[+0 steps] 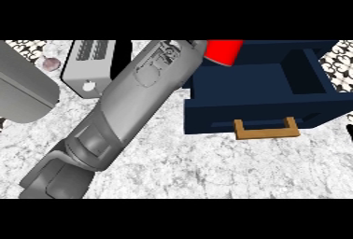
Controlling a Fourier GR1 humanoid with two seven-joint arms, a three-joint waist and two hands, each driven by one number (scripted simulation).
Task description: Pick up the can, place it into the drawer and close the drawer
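A red can [224, 51] shows at the top of the head view, cut off by the upper edge, over the rear left corner of the open navy drawer [258, 112]. The drawer's inside looks bare, and its wooden handle [267, 129] faces me. A big grey forearm [121, 112] runs from the lower left up to the can, its wrist end touching the can's left side. The hand beyond that wrist is hidden past the upper edge. A second grey limb-like shape [24, 88] fills the left edge, with no hand showing.
A white boxy appliance [89, 65] stands at the back left, with a small pinkish object [50, 63] beside it. The speckled counter [228, 168] spreads out in front of the drawer.
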